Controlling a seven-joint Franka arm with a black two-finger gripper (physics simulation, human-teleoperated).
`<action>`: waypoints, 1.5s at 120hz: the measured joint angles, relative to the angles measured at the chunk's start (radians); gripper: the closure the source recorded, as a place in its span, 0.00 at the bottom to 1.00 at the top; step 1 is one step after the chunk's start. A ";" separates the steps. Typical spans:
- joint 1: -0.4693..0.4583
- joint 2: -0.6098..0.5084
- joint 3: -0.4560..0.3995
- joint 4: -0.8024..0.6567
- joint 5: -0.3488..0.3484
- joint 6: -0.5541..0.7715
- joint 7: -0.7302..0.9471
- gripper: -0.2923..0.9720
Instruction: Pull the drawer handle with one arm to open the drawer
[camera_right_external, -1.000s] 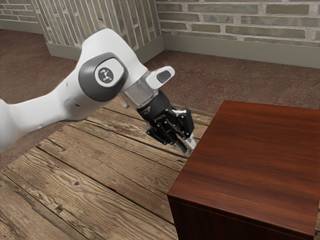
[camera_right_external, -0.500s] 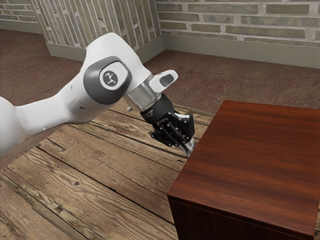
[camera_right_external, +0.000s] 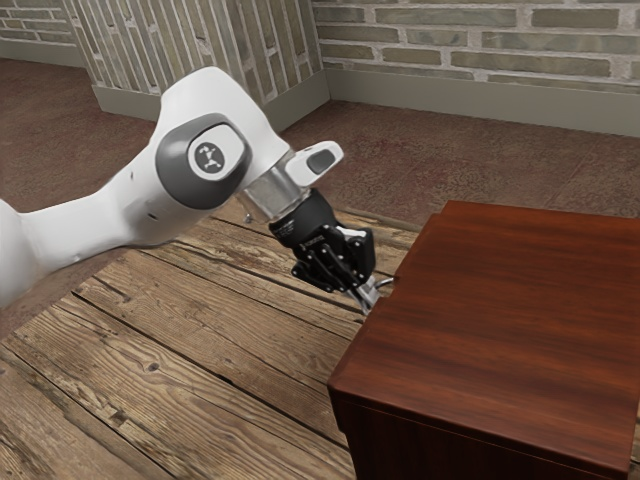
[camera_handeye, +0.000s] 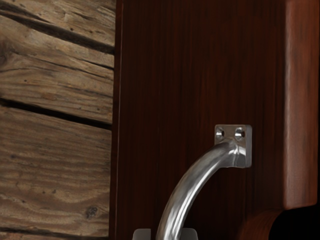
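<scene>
A dark red-brown wooden cabinet (camera_right_external: 500, 310) stands at the exterior view's right. Its drawer front faces the arm. My black gripper (camera_right_external: 365, 296) is pressed against that face just below the top edge, and a bit of the metal handle (camera_right_external: 383, 283) shows beside the fingertips. In the wrist view, the curved steel handle (camera_handeye: 195, 190) runs from its screwed mounting plate (camera_handeye: 233, 137) down under my hand, across the drawer front (camera_handeye: 165, 90). The fingers appear shut around the handle. A dark gap (camera_handeye: 297, 227) shows beside the drawer front.
Rough wooden floor planks (camera_right_external: 200, 340) lie under the arm and beside the cabinet (camera_handeye: 55, 150). A brick wall (camera_right_external: 480, 50) with a pale skirting runs along the back, beyond a reddish floor (camera_right_external: 450, 150).
My gripper first pushed in against the cabinet face, then drew back toward the exterior view's left. The near left edge of the cabinet top shifted slightly left with it.
</scene>
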 joint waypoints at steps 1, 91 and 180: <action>0.000 0.000 0.000 0.000 0.000 0.000 0.000 0.83; 0.049 -0.057 0.070 -0.064 0.010 -0.004 0.001 0.84; -0.059 -0.062 0.173 -0.081 0.012 -0.003 0.015 0.84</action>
